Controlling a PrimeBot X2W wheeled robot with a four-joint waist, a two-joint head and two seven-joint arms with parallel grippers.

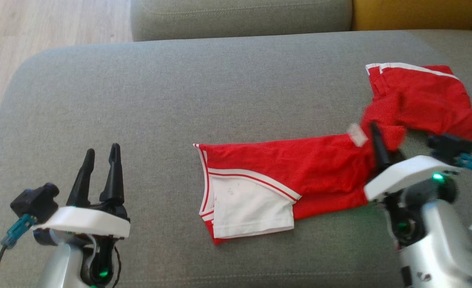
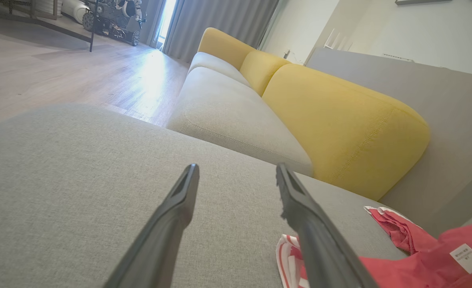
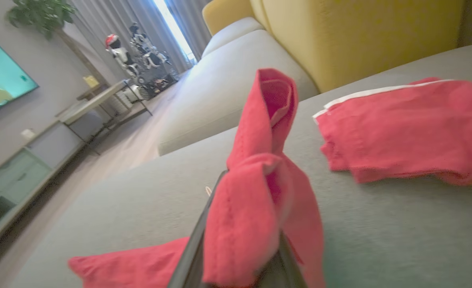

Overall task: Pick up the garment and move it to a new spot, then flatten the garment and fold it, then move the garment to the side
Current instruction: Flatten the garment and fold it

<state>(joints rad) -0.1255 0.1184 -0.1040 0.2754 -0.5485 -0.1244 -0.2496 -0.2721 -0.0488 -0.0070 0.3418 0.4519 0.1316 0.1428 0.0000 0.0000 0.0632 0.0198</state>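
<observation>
On the sofa cushion my right claw grips the red shirt (left claw wide, empty); flattening done, folding under way.

Home living room, grey and yellow sofa, television, curtains, wood floor

Head view steeply above grey cushion; wrist views low across it, garment in all three.

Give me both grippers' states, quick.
Left gripper: open, holding nothing.
Right gripper: shut on a bunched fold of the red garment.
</observation>
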